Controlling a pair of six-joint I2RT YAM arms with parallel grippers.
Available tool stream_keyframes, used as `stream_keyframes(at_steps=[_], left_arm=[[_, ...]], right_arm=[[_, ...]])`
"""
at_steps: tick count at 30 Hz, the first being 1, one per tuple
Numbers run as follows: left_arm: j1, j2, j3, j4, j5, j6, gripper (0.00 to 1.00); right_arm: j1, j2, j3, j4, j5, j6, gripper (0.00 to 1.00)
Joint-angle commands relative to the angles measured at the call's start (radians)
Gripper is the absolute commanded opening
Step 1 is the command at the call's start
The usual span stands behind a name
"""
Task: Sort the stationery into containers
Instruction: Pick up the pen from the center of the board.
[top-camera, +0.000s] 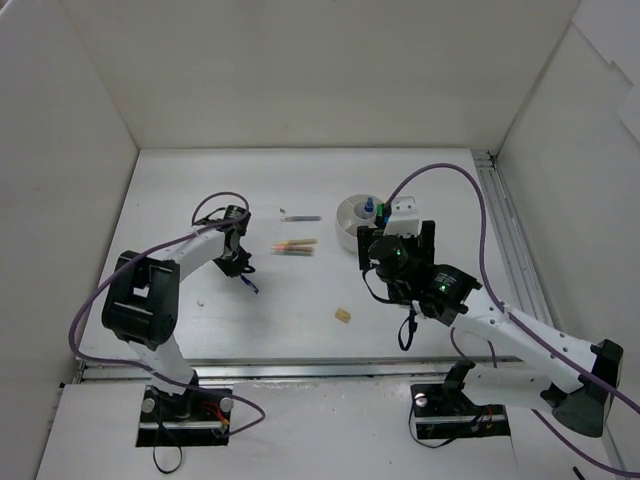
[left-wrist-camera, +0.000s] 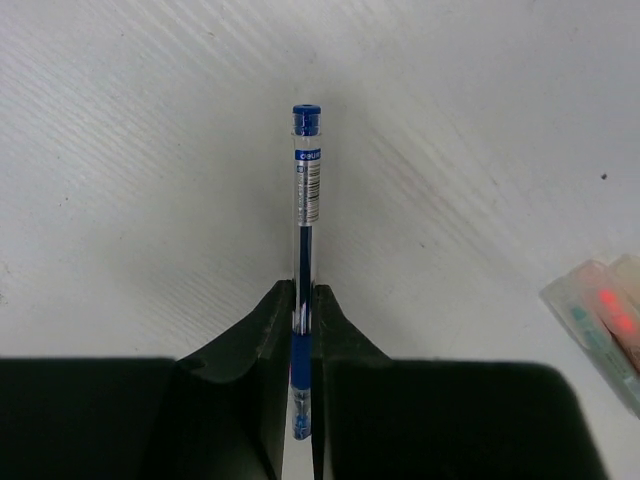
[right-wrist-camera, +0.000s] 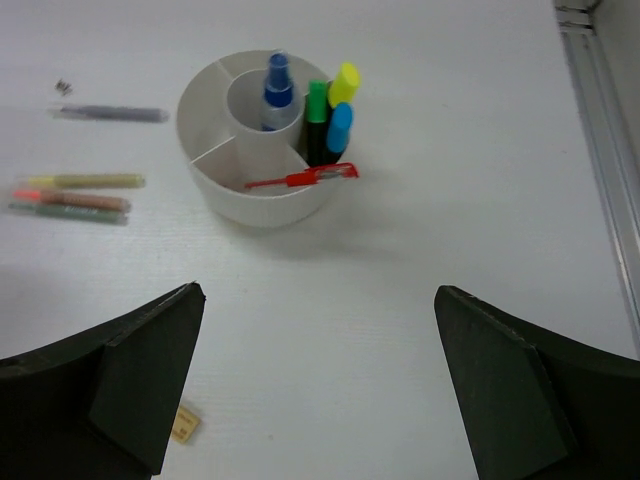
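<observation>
My left gripper (left-wrist-camera: 303, 292) is shut on a clear pen with blue ink and a blue end cap (left-wrist-camera: 307, 190), which sticks out ahead of the jaws just over the table; it sits at mid-left in the top view (top-camera: 240, 262). My right gripper (right-wrist-camera: 320, 295) is open and empty, hovering in front of the round white organizer (right-wrist-camera: 262, 200), also seen from above (top-camera: 352, 212). The organizer holds green (right-wrist-camera: 317, 105), yellow (right-wrist-camera: 344, 85) and blue-capped (right-wrist-camera: 339, 127) highlighters, a blue-capped marker (right-wrist-camera: 277, 85) in its centre, and a red pen (right-wrist-camera: 300, 179) across its rim.
Pastel pencils (top-camera: 295, 247) lie left of the organizer, with a grey one (top-camera: 300, 217) behind them; they also show in the right wrist view (right-wrist-camera: 75, 198). A beige eraser (top-camera: 343, 316) lies nearer the front. A metal rail (top-camera: 505, 240) runs along the right side.
</observation>
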Motion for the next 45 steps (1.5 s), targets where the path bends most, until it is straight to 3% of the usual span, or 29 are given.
stream_keyframes(at_steps=[1, 6, 12, 16, 23, 30, 36, 39, 42, 45], left_arm=[[-0.038, -0.11, 0.01, -0.009, -0.019, -0.002, 0.0], [-0.132, -0.244, -0.001, -0.021, -0.068, -0.036, 0.0], [-0.216, -0.434, -0.089, 0.007, -0.11, -0.145, 0.0], [-0.248, -0.541, -0.177, 0.074, -0.102, -0.186, 0.0], [-0.302, -0.614, -0.202, 0.076, -0.14, -0.217, 0.0], [-0.313, -0.623, -0.213, 0.063, -0.151, -0.226, 0.0], [-0.331, -0.646, -0.224, 0.071, -0.143, -0.225, 0.0], [-0.342, -0.655, -0.23, 0.073, -0.156, -0.235, 0.0], [-0.36, -0.666, -0.239, 0.08, -0.15, -0.239, 0.0], [-0.371, -0.671, -0.239, 0.083, -0.154, -0.243, 0.0]], right_arm=[[0.007, 0.007, -0.005, 0.102, -0.239, -0.176, 0.98], [0.027, 0.047, -0.052, 0.249, -0.652, -0.302, 0.98], [0.059, 0.143, -0.164, 0.6, -0.872, -0.259, 0.98], [0.076, 0.246, -0.169, 0.781, -0.909, -0.219, 0.97], [0.102, 0.387, -0.086, 0.846, -0.929, -0.151, 0.94], [0.104, 0.444, -0.057, 0.844, -0.93, -0.186, 0.9], [0.106, 0.505, -0.028, 0.823, -0.973, -0.23, 0.78], [0.104, 0.521, -0.019, 0.833, -0.979, -0.233, 0.64], [0.106, 0.533, -0.014, 0.847, -0.998, -0.241, 0.4], [0.107, 0.539, -0.005, 0.85, -1.004, -0.238, 0.24]])
